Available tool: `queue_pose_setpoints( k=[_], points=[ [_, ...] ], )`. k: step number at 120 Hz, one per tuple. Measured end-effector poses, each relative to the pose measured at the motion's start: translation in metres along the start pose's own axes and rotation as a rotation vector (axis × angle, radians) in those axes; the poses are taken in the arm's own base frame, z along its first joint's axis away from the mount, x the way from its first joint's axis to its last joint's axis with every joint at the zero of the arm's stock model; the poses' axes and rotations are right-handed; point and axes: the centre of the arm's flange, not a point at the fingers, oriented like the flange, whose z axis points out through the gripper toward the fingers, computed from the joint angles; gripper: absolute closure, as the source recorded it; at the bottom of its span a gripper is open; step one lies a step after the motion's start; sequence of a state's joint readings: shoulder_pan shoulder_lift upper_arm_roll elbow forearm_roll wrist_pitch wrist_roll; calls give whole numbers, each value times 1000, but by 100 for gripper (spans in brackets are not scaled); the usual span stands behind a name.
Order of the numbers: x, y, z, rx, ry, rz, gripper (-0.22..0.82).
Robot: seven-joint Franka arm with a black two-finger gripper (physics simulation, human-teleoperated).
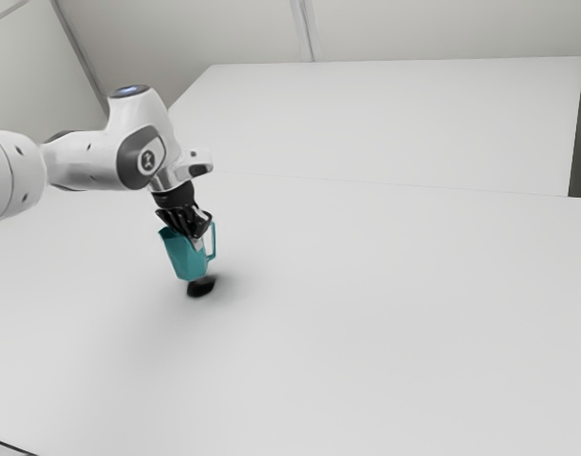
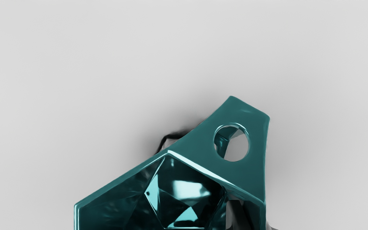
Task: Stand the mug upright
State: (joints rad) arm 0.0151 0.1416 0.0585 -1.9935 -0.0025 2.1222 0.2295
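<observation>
Closest in, the black two-finger gripper (image 1: pixel 197 243) has the mug's wall pinched: in the wrist view one finger (image 2: pixel 237 214) reaches down inside the mouth, while the tip of its partner peeks out beyond the wall. So the tool is closed on the teal faceted mug (image 1: pixel 185 256), and what a clever place to take hold, right beside the handle (image 2: pixel 254 127), since a thin wall suits two fingers far better than the whole wide body would. The mouth faces up toward the hand, and we look past the angular rim to a shiny faceted bottom (rather like peering into a cut gem). The exterior view puts the mug directly under the hand, mouth up with a slight lean, its handle out on that view's right, leaving the base free to meet the table.

Just below the base, here's a black patch (image 1: pixel 201 286); shadow or some dark object, I can't tell, nor whether the mug touches it. Around it spreads the white tabletop (image 1: pixel 366 313), and farther back runs a big pale panel (image 1: pixel 395 123) before the far wall (image 1: pixel 414 28).

My read: the mug is close to upright but hanging from the grip, so the call is to level it, bring the base down flat, then let go. The risk is that lean: released too high, it could rock or topple.
</observation>
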Motion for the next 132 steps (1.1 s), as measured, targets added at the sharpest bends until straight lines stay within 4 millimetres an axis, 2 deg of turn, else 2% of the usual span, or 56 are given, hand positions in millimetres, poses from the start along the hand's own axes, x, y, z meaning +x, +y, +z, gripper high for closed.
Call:
queue_pose_setpoints(
  k=[22, 46, 72, 77, 93, 103, 118, 132],
  points=[
    [5, 2, 1, 37, 32, -25, 79],
    [1, 6, 22, 41, 27, -56, 78],
    [3, 7, 25, 45, 52, -88, 76],
    [4, 6, 27, 45, 52, -93, 71],
    [5, 7, 30, 44, 54, -106, 42],
    [5, 8, 27, 44, 61, -112, 28],
    [6, 15, 12, 44, 85, -109, 16],
    [6, 17, 9, 41, 91, -114, 9]
  ],
)
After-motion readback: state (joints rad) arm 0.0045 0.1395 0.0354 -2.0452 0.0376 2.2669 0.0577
